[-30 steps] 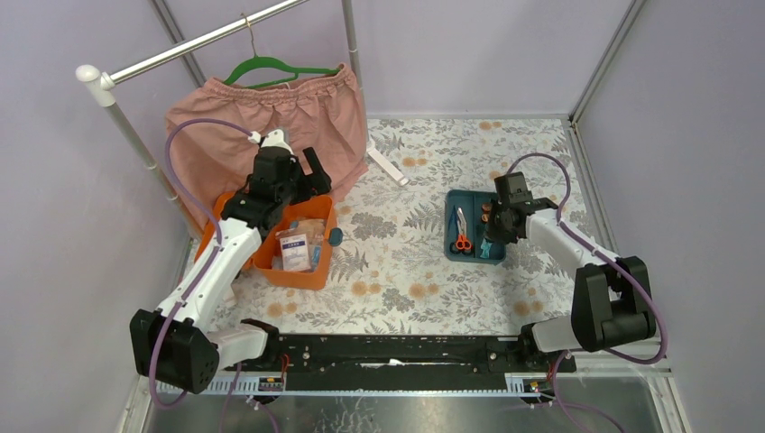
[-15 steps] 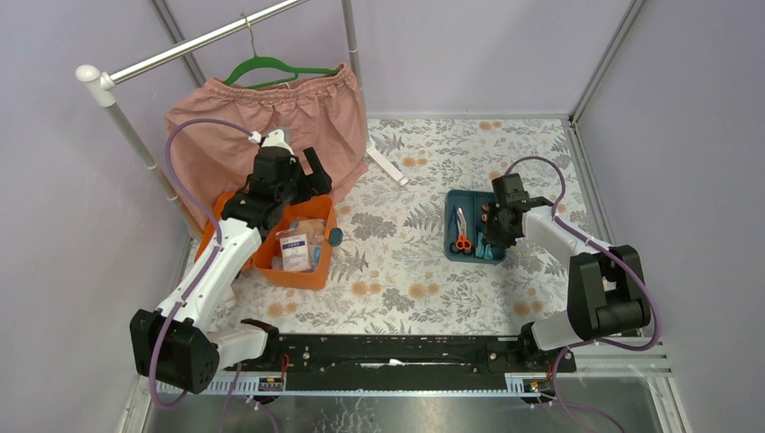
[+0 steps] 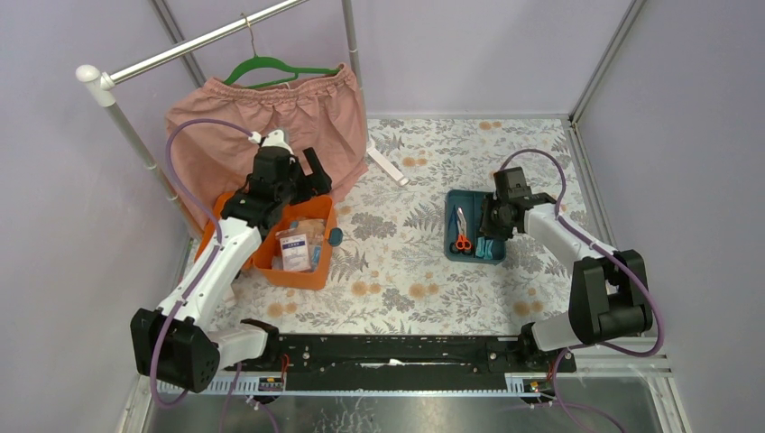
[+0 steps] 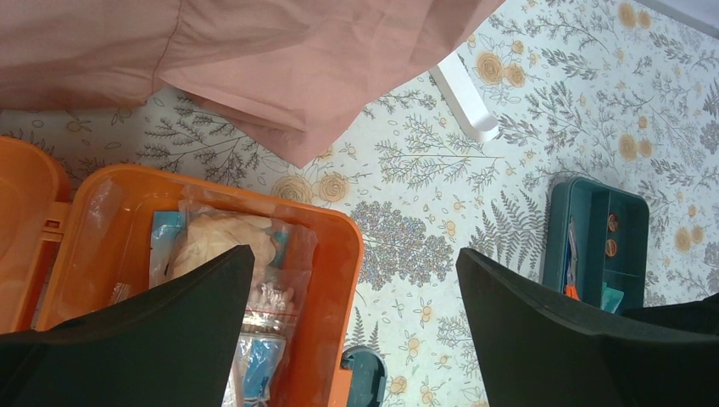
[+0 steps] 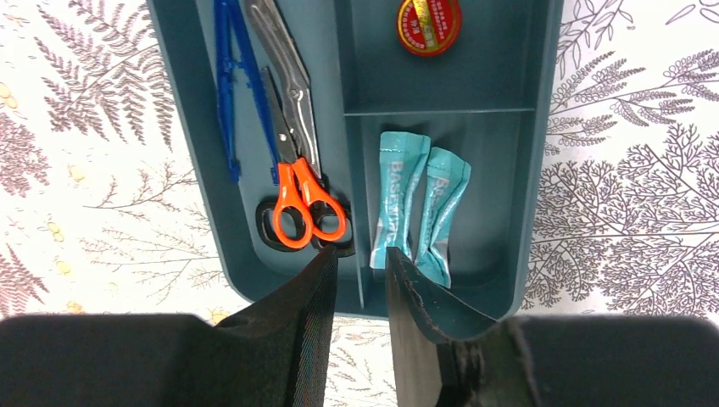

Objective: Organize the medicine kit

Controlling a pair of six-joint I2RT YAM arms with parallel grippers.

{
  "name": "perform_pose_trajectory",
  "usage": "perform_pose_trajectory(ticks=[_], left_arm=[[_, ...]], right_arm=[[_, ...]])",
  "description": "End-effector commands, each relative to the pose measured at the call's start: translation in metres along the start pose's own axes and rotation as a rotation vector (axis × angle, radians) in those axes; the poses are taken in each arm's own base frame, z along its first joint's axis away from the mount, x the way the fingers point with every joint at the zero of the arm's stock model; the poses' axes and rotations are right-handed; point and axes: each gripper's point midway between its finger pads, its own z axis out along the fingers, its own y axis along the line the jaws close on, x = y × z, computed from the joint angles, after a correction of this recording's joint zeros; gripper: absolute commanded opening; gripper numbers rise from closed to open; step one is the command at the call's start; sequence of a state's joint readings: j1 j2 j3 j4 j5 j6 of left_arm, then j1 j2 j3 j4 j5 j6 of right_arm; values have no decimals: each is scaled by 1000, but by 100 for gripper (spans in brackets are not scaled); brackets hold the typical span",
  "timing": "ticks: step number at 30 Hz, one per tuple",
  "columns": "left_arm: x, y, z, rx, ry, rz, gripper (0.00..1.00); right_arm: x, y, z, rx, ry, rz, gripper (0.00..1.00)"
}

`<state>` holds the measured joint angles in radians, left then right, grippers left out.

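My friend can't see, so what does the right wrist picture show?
A teal tray holds orange-handled scissors, blue tweezers, two teal sachets and a round red tin. The right gripper hovers slightly open over the tray's edge.

Seen from the left wrist, the orange box (image 4: pixel 339 254) runs off the bottom edge and its lid (image 4: pixel 25 195) is cut at 9 o'clock. A finger (image 4: pixel 144 339) of the left claw (image 4: pixel 352 263) covers much of the bagged packets (image 4: pixel 225 242), whose print is too small to read. From the right wrist, the teal tray (image 5: pixel 526 170) is cut at 12 o'clock, along with the scissors (image 5: pixel 297 195), the tweezers (image 5: pixel 225 85) and a red tin (image 5: pixel 428 24). The right claw (image 5: pixel 360 259) hides part of the tray's wall at 6 o'clock.
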<state>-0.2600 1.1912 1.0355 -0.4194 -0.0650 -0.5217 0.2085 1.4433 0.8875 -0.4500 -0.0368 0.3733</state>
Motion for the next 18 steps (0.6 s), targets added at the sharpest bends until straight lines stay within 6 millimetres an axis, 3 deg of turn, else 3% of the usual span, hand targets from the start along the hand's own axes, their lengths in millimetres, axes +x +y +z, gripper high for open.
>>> perform_pose_trajectory(ticks=[1,6,11,18], left_arm=[[0,-3,-7,3,27,-25,98],[40,6,-14,-8,131,-31,99],[82,10,2,-69,241,46,97],[91,14,27,-212,263,186,86]], right_arm=[[-23,20,-13,-81,-57,-35,35],[-26,18,-12,-71,-66,-54,37],[-21,22,-5,-99,-51,-45,38],[-18,20,-7,-103,-74,-51,38]])
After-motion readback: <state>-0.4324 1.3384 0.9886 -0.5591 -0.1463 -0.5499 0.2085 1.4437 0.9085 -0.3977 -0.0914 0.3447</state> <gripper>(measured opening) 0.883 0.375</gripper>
